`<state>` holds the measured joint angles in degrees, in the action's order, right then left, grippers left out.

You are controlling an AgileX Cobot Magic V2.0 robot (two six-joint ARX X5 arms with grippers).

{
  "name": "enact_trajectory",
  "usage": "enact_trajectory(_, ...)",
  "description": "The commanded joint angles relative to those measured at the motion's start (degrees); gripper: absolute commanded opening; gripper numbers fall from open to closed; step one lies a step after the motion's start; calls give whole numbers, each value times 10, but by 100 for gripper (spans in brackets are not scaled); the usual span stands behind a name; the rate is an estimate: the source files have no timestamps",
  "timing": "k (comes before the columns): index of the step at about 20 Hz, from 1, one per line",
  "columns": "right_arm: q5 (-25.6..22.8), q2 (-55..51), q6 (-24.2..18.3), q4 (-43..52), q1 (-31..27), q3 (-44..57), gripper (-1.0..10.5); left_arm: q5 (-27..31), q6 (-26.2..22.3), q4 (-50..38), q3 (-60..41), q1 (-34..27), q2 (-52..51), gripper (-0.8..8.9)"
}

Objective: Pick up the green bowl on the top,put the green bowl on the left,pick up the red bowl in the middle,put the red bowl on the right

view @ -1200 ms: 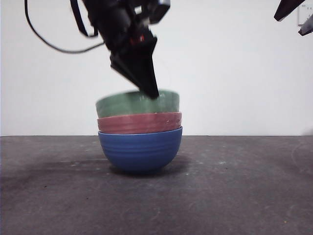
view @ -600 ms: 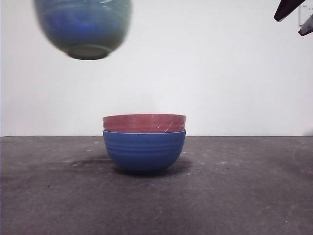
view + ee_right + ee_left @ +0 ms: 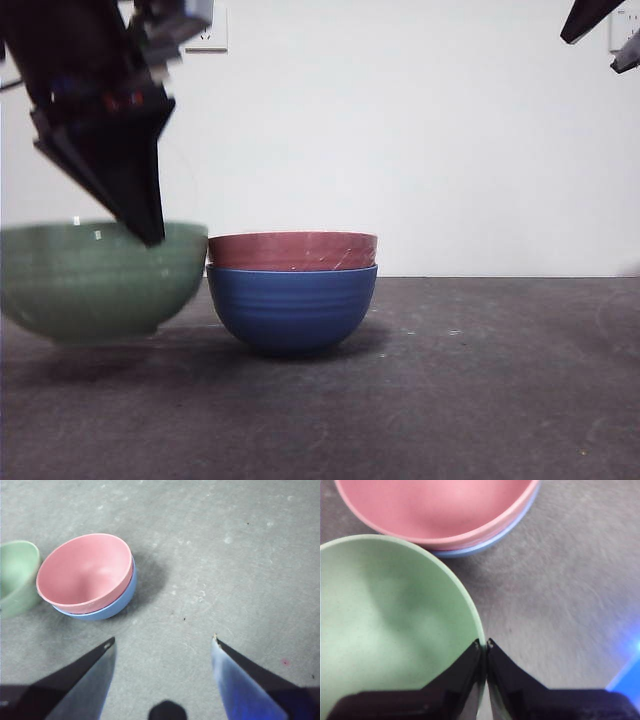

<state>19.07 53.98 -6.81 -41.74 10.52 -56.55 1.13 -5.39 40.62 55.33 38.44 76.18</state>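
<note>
My left gripper [image 3: 148,232] is shut on the rim of the green bowl [image 3: 95,280] and holds it low at the left, close beside the stack and just above the table. The left wrist view shows the jaws pinching the green bowl's rim [image 3: 395,630]. The red bowl [image 3: 292,250] sits nested in the blue bowl [image 3: 291,308] at the middle; both show in the right wrist view, red bowl [image 3: 82,572] over blue bowl [image 3: 112,605]. My right gripper [image 3: 162,642] is open and empty, high at the right, showing as black tips [image 3: 590,15].
The dark table [image 3: 480,380] stretches to the right of the stack. A white wall stands behind, with a socket [image 3: 205,30] at the upper left.
The green bowl was lifted off the stack, swung up to the left, and has now come down low at the left beside the blue bowl. The right arm has not moved.
</note>
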Motion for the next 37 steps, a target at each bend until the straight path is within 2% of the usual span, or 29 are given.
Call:
enact_trajectory(1, 0, 0, 3, 2, 0, -1, 311, 3, 12, -33, -26, 2, 2, -9)
enact_trajectory(10, 1, 0, 3, 3, 0, -1, 312, -10, 11, -44, -37, 2, 47, 5)
enact_trajectory(11, 2, 0, 3, 3, 1, -1, 312, -16, 12, -42, -37, 2, 46, 58)
enact_trajectory(13, 5, 0, 3, 3, 1, -1, 316, -12, 15, -30, -35, 2, 43, 317)
enact_trajectory(14, 5, 0, 3, 5, 2, -1, 316, -10, 27, -18, -31, 1, 42, 377)
enact_trajectory(16, 5, 1, 3, 13, 16, -1, 316, -11, 47, 12, -13, 0, 36, 377)
enact_trajectory(19, 5, 17, 2, 27, 52, -12, 316, -19, 52, 47, 26, 1, 7, 377)
enact_trajectory(24, 3, 120, -33, 8, 150, -94, 315, -29, 57, 90, 87, -9, -93, 377)
enact_trajectory(27, 2, 207, -65, -30, 208, -169, 312, -29, 58, 113, 93, -56, -154, 377)
enact_trajectory(31, -2, 337, -104, -106, 272, -285, 312, -27, 42, 162, 93, -188, -224, 377)
enact_trajectory(34, -41, 414, -129, -114, 314, -338, 311, -30, 31, 188, 93, -269, -262, 377)
enact_trajectory(37, -75, 481, -145, -99, 347, -349, 310, -30, 22, 204, 93, -291, -273, 377)
